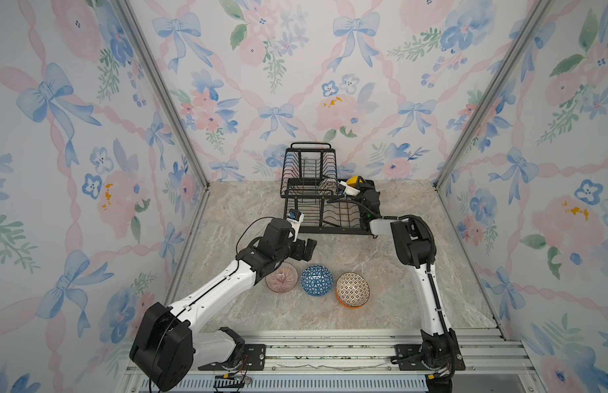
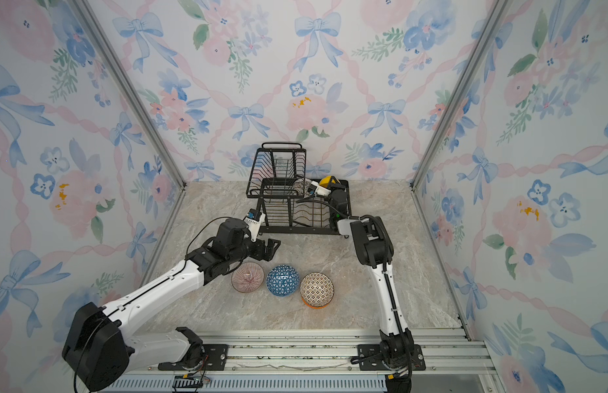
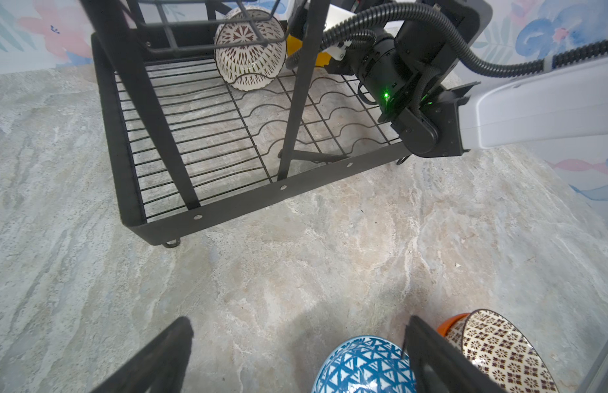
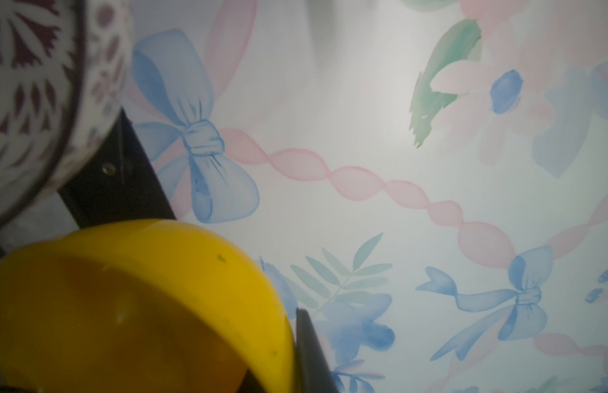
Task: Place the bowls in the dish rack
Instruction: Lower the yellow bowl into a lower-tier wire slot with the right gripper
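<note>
- Right gripper (image 1: 361,185) clamped on the yellow bowl (image 4: 143,306): seat it in the dish rack (image 1: 343,229) before releasing.
- Left gripper (image 3: 296,326) wide apart, empty, beside the blue bowl (image 3: 364,364).

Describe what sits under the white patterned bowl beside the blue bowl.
An orange bowl sits under the white patterned bowl; only its lower edge shows. Its inside is covered.

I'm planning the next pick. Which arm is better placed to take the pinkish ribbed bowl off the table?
Left. The left gripper hangs open close by the pinkish ribbed bowl, holding nothing. The right gripper is shut on the yellow bowl at the far corner of the dish rack.
</note>
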{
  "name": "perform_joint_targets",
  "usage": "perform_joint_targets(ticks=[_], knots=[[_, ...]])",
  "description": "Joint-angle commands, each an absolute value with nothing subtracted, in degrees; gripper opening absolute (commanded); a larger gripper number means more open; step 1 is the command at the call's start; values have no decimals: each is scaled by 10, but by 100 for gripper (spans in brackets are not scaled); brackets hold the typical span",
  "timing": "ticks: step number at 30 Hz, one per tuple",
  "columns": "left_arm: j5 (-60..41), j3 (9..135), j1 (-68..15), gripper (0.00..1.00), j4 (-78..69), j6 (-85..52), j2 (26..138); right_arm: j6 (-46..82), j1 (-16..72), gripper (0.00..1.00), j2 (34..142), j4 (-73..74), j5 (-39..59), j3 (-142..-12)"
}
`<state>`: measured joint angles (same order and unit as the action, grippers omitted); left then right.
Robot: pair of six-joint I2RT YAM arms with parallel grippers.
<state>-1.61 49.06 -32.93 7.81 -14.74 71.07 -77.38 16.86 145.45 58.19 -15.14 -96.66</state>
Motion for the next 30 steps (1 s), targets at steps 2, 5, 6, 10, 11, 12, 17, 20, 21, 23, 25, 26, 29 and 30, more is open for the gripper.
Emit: perform_joint_targets(ticks=[2, 5, 6, 10, 11, 12, 17, 20, 21, 23, 25, 26, 29, 30], knots=[[-25, 490, -325, 98, 73, -131, 719, -762, 166, 11, 1452, 559, -144, -964], [-26, 490, -325, 98, 73, -131, 718, -763, 166, 10, 1451, 561, -144, -964], [-26, 490, -325, 98, 73, -131, 716, -763, 166, 8, 1449, 561, -144, -965], [-25, 487, -324, 98, 73, -131, 713, -761, 166, 6, 1447, 560, -144, -964], [-25, 486, -324, 98, 73, -131, 713, -760, 166, 5, 1447, 558, -143, -964], [-25, 486, -324, 98, 73, -131, 713, -757, 165, 5, 1445, 554, -140, -962], [-25, 481, -324, 98, 73, -133, 708, -752, 164, 0, 1435, 543, -131, -949], [-23, 479, -324, 98, 73, -133, 702, -749, 163, 0, 1429, 537, -126, -944], [-23, 479, -324, 98, 73, -132, 701, -748, 162, 0, 1428, 534, -124, -942], [-22, 477, -325, 98, 73, -133, 700, -746, 162, 0, 1424, 529, -123, -940], [-22, 476, -324, 98, 73, -133, 698, -743, 162, 0, 1420, 518, -121, -939], [-22, 476, -325, 98, 74, -134, 699, -742, 162, 0, 1417, 513, -121, -938], [-22, 475, -324, 98, 73, -134, 698, -737, 162, 0, 1412, 501, -118, -935], [-21, 474, -324, 98, 73, -134, 697, -735, 161, 0, 1411, 499, -117, -932]])
